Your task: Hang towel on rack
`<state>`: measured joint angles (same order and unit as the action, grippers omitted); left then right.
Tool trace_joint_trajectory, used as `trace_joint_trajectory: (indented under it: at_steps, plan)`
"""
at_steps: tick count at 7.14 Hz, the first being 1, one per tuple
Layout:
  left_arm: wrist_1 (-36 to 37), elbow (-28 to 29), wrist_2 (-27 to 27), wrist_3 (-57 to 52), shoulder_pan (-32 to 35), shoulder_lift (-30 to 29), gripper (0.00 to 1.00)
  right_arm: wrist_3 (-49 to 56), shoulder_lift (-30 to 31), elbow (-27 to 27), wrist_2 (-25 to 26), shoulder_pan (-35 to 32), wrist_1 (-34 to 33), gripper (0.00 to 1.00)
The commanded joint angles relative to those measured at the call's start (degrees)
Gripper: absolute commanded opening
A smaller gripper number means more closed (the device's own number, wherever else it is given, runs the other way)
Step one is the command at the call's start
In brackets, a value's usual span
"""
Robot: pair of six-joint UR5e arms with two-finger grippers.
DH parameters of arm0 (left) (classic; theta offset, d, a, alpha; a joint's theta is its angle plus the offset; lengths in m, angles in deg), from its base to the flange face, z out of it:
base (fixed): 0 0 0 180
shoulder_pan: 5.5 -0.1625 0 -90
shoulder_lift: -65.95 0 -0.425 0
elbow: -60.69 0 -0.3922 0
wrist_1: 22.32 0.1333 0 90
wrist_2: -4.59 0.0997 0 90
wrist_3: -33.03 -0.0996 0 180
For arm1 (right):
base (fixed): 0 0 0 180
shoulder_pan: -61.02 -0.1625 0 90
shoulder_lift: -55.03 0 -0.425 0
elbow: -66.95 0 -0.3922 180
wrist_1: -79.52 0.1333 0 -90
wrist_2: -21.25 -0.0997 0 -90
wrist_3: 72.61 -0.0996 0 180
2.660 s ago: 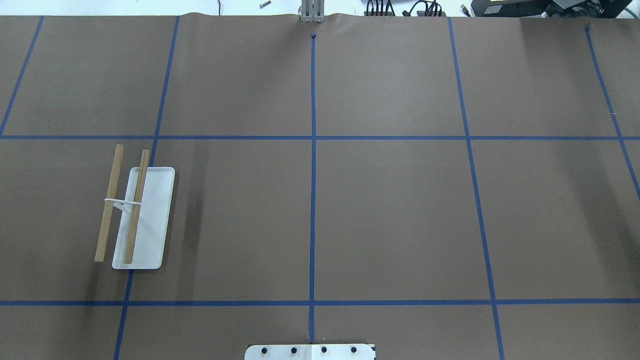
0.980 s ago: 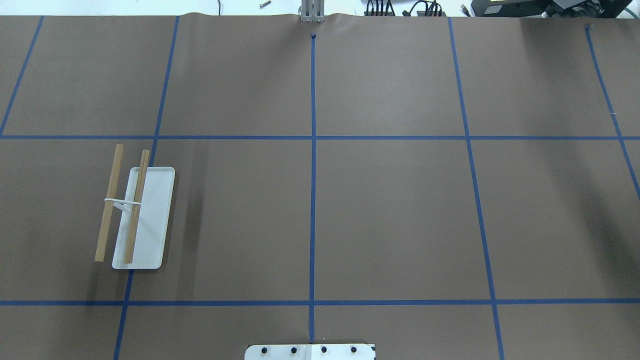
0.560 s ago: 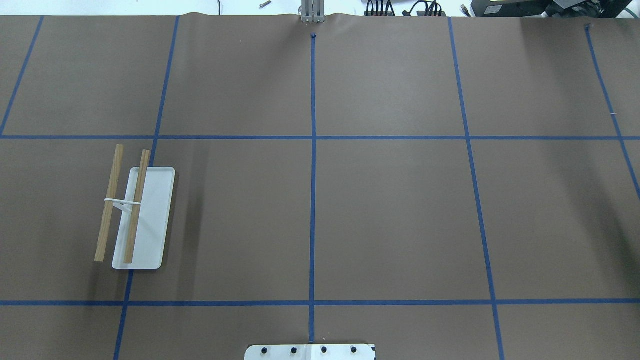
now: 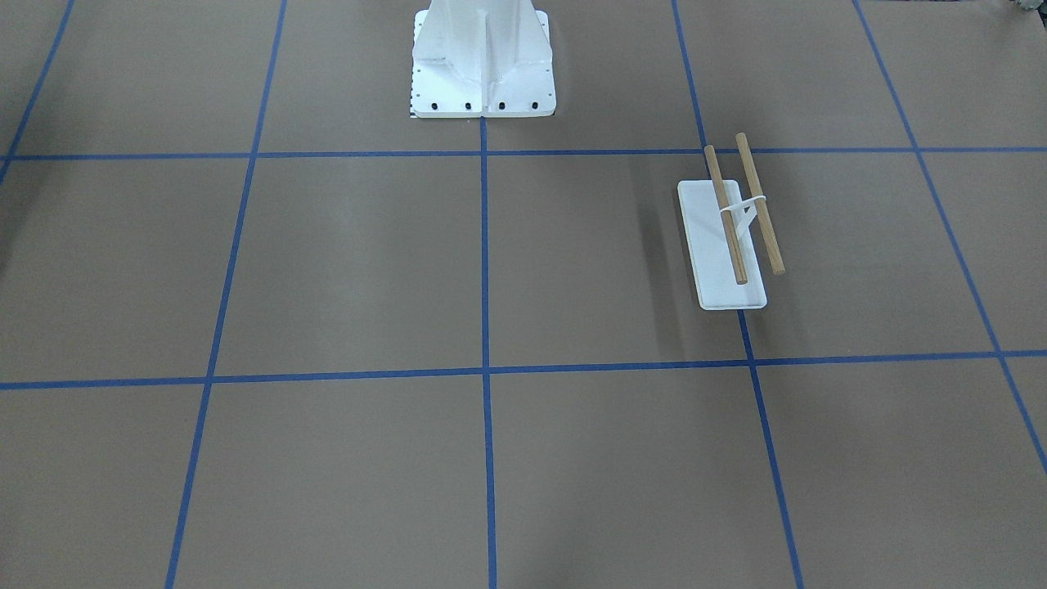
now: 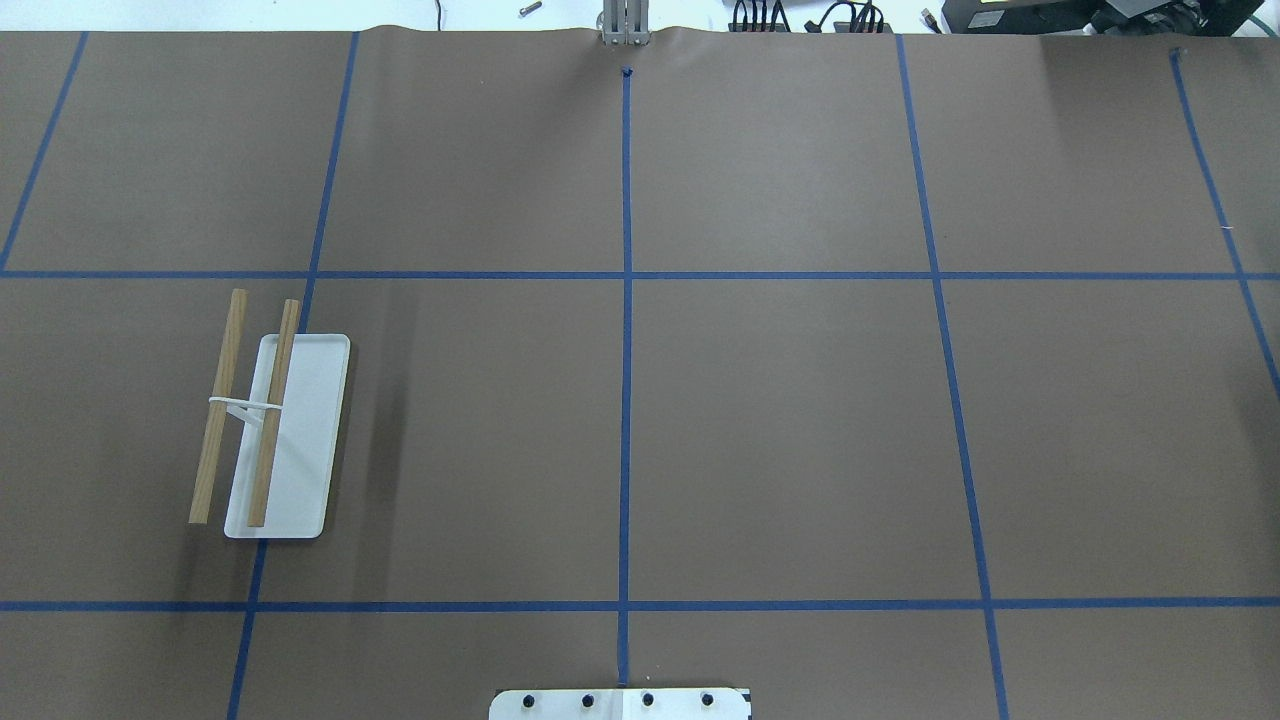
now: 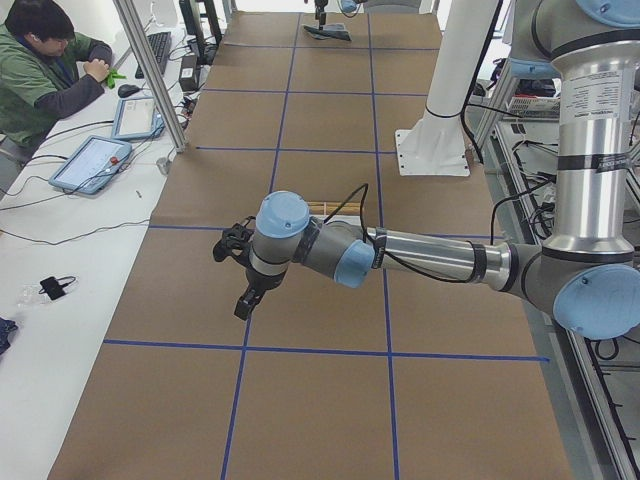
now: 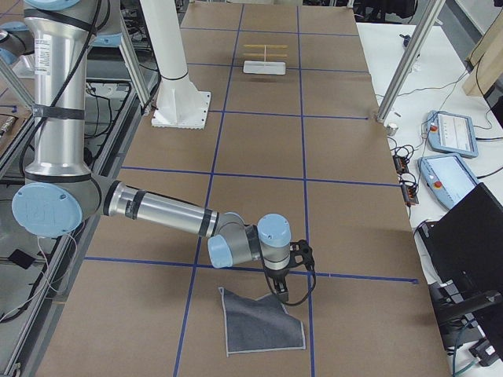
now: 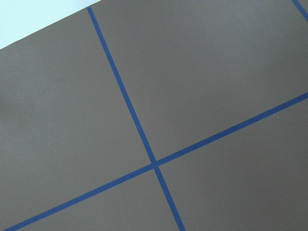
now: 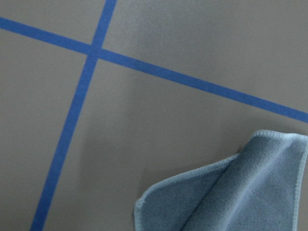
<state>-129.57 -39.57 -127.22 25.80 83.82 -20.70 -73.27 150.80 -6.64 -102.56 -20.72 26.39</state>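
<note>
Front-facing view: rack, white base and two wooden rods, both rods bare, standing on the table on my left side, well apart from the white pedestal. Overhead view: same rack, no arm in view. Compared with the earlier overhead pictures, the rack has not shifted; only a faint shadow near the right edge has drifted outward. Left side view: left gripper hangs above bare table near the rack, nothing seen in it; I cannot tell how far apart its fingers stand. Right side view: towel, dark grey with a light border, lies at the table's far right end, well apart from the rack, one corner rumpled upward. The right gripper hovers just beside that corner; opening not readable, no hold evident. Left wrist view: table and blue tape only. Right wrist view: the raised, folded towel corner. Handling, by my judgement: light, soft and limp, will sag and drape; best pinched at the lifted corner or along the stitched edge.
</note>
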Motion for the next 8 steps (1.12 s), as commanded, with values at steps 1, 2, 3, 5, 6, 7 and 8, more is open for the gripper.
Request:
trace_joint_trajectory:
  at_steps: [1, 2, 3, 5, 6, 7, 8]
  plan:
    - [0.02, -0.02, -0.02, 0.11, 0.07, -0.02, 1.0, 0.05, 0.12, 1.79, 2.52, 0.09, 1.54, 0.98]
    - [0.02, 0.24, -0.02, 0.11, 0.07, -0.02, 1.0, 0.31, 0.12, 1.88, 3.56, 0.35, 1.63, 0.95]
    - [0.02, 0.41, -0.11, 0.02, -0.02, -0.11, 1.0, 0.23, 0.21, 2.05, 4.36, 1.05, 1.54, 0.89]
    - [0.02, 0.41, -0.02, 0.02, 0.07, -0.02, 1.0, -0.3, 0.3, 2.31, 4.28, 1.84, 1.45, 0.81]
    - [0.02, 0.33, -0.02, 0.02, 0.07, -0.02, 1.0, -0.22, 0.38, 2.58, 4.19, 2.11, 1.54, 0.8]
    - [-0.06, 0.41, -0.02, 0.02, 0.07, -0.02, 1.0, -0.22, 0.38, 3.28, 4.28, 2.46, 1.63, 0.79]
    - [0.02, 0.33, -0.02, 0.02, 0.07, -0.02, 1.0, -0.13, 0.38, 3.46, 4.28, 2.81, 1.71, 0.78]
